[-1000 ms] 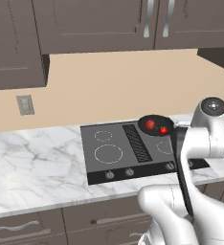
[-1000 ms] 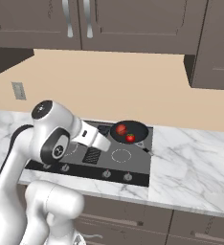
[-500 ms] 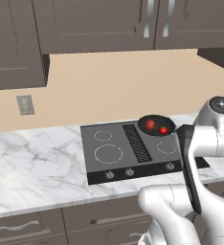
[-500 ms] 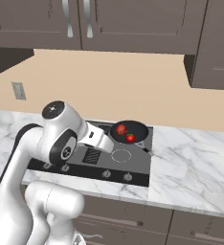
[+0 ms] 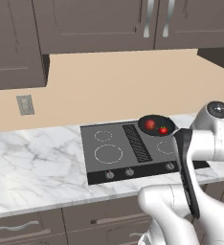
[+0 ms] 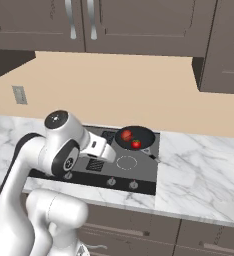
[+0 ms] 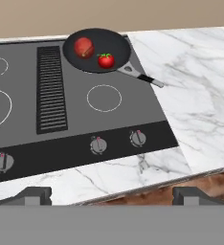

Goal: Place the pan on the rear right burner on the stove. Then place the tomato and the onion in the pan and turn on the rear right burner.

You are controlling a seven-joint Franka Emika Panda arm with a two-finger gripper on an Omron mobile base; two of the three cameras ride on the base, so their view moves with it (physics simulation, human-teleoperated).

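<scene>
Stove (image 7: 75,119) sits set into the marble counter (image 7: 195,110), flat and dark grey, with a black vent grille (image 7: 50,88) down its middle and small knobs along its front strip. The pan (image 7: 97,50) rests at the stove's rear right corner, covering the rear right burner, its short handle angled toward the counter on the right. Inside the pan lie 2 red balls: the onion (image 7: 84,47), duller, toward the back left, and the tomato (image 7: 106,61), brighter with a green top, just beside it toward the handle; whether they touch is hard to say.

The gripper (image 7: 111,194) hovers above the counter's front edge, nearer the viewer than the knobs, its 2 fingertips spread wide apart with nothing between them.

Against 1 second ago, the arm's upper joint has swung further right in the left base view, while pan, tomato and onion keep their places.
</scene>
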